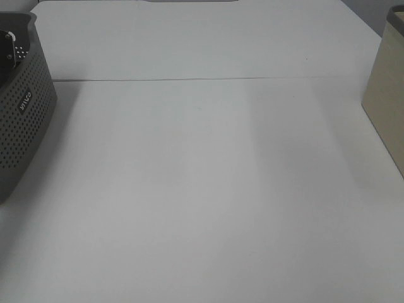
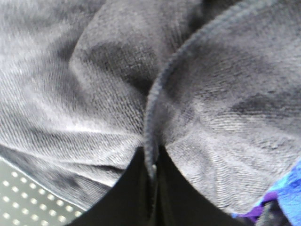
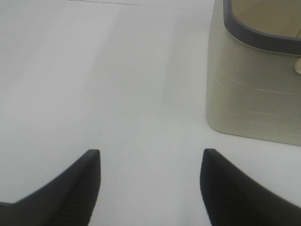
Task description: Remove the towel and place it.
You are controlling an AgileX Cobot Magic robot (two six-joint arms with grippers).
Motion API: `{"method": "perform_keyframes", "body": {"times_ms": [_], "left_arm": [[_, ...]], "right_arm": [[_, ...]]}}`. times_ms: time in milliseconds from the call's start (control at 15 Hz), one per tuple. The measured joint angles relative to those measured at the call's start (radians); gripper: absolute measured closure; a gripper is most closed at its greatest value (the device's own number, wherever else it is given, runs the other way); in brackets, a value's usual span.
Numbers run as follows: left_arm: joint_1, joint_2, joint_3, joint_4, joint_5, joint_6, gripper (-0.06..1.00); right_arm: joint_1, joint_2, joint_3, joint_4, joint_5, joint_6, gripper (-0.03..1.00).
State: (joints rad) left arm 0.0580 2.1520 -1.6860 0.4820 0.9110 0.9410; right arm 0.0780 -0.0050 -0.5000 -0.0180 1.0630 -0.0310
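While the left hand [image 2: 153, 165] pinches the towel [image 2: 94, 94], the right hand [image 3: 151, 157] gapes; beige bin [image 3: 254, 94] nearby.

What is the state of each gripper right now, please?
Left gripper: closed, pinching the towel at its hem.
Right gripper: open, holding nothing.

A white table [image 1: 208, 189] with a plain matte top is crossed from side to side by a thin dark seam [image 1: 208, 79]. At the seam's left end stands a grey perforated basket [image 1: 25, 120], its base on the tabletop and its long wall running from beyond the seam to well on the near side of it. At the seam's right end a beige bin [image 1: 386, 95] with a dark rim also stands flat on the top.
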Motion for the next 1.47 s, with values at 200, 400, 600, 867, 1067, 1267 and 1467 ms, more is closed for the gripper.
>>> {"method": "perform_keyframes", "body": {"times_ms": [200,400,600,867,1067,1267,1467], "left_arm": [[0.0,0.0,0.0,0.0,0.0,-0.012,0.94],[0.0,-0.002,0.0,0.0,-0.012,-0.014,0.94],[0.0,-0.059,0.0,0.0,-0.013,-0.065,0.94],[0.0,-0.261,0.0,-0.069,0.004,-0.104,0.94],[0.0,-0.418,0.0,-0.2,0.083,-0.081,0.94],[0.0,-0.552,0.0,-0.352,0.113,-0.078,0.94],[-0.023,-0.651,0.0,-0.443,0.148,-0.093,0.94]], "right_arm": [[0.0,0.0,0.0,0.0,0.0,0.0,0.36],[0.0,0.0,0.0,0.0,0.0,0.0,0.36],[0.0,0.0,0.0,0.0,0.0,0.0,0.36],[0.0,0.0,0.0,0.0,0.0,0.0,0.36],[0.0,0.0,0.0,0.0,0.0,0.0,0.36],[0.0,0.0,0.0,0.0,0.0,0.0,0.36],[0.0,0.0,0.0,0.0,0.0,0.0,0.36]]}}
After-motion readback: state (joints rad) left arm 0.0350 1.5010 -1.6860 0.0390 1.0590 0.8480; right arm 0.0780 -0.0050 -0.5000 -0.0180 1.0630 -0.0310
